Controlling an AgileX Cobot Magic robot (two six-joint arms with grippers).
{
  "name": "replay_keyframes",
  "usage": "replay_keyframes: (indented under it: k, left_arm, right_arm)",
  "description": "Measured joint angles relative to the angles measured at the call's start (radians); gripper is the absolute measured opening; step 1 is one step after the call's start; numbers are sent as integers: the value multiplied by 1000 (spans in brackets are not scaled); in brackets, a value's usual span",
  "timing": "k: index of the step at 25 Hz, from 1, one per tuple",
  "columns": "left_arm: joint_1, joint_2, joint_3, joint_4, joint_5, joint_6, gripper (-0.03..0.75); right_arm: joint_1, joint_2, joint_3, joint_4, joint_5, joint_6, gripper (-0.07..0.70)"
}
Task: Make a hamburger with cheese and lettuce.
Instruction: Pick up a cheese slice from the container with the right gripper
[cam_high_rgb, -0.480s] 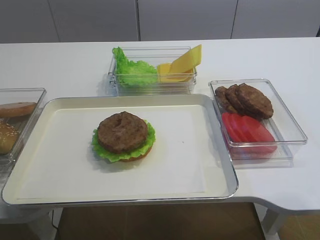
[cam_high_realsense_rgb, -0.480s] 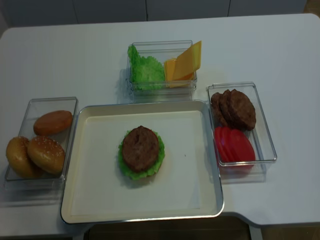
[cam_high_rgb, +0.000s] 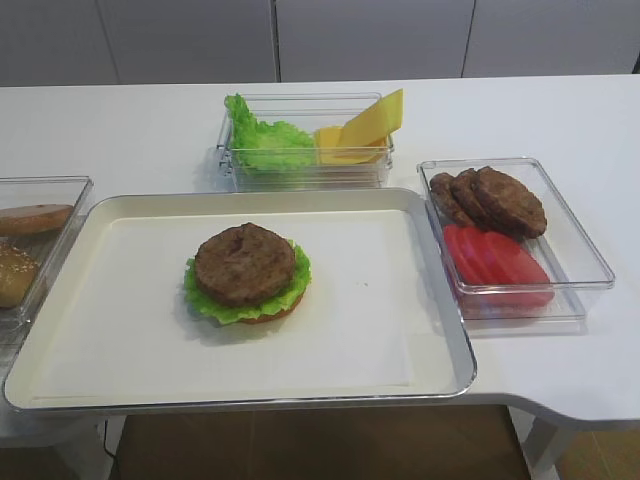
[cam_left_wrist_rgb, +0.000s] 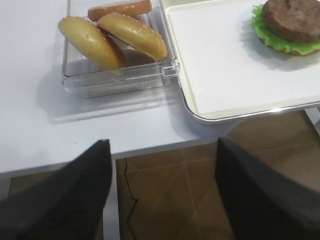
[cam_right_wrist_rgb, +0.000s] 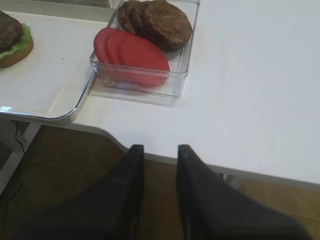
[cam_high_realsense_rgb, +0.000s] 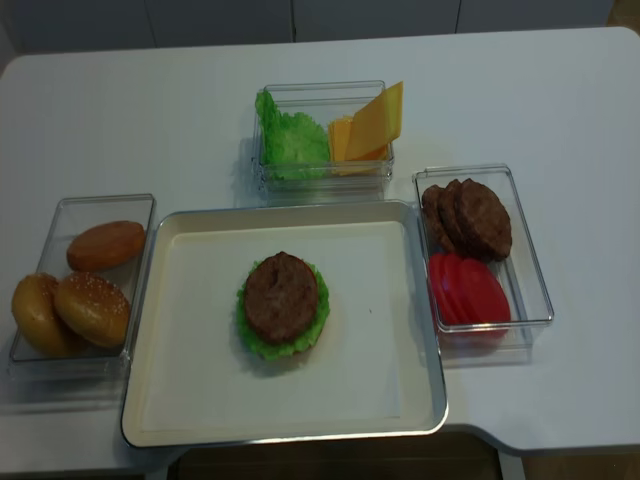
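- My right claw (cam_right_wrist_rgb: 159, 155) hangs off the worktop's (cam_right_wrist_rgb: 250, 90) near edge, over the floor, its dark fingers (cam_right_wrist_rgb: 131, 165) slightly parted with a narrow gap between them, pinching nothing.
- My left claw (cam_left_wrist_rgb: 160, 150) hangs likewise off the edge, fingers spread wide, empty.
- The round hamburger (cam_high_rgb: 246, 272) of tan bun base, frilly green leaf and brown patty sits mid-tray, ahead and left of the right claw, ahead and right of the left one.
- The thin yellow cheese slices (cam_high_rgb: 362, 130) lean in the clear far box beside the ruffled green lettuce (cam_high_rgb: 262, 140), well beyond both claws.
- Clear box of brown patties and red tomato slices (cam_right_wrist_rgb: 145, 47): just ahead of the right claw.
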Motion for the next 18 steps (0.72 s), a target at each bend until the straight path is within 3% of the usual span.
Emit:
replay_keyframes:
  k: [7, 9, 14, 18]
  left_arm:
    - [0, 0, 0, 0, 0, 0, 484]
    - [0, 0, 0, 0, 0, 0, 484]
    - [0, 0, 0, 0, 0, 0, 484]
    - [0, 0, 0, 0, 0, 0, 484]
  right_arm:
    - [0, 5, 0, -34, 0, 94, 238]
    - [0, 26, 0, -37, 0, 116, 307]
    - [0, 118, 0, -33, 0, 137, 600]
    - [0, 222, -36, 18, 14, 166, 662]
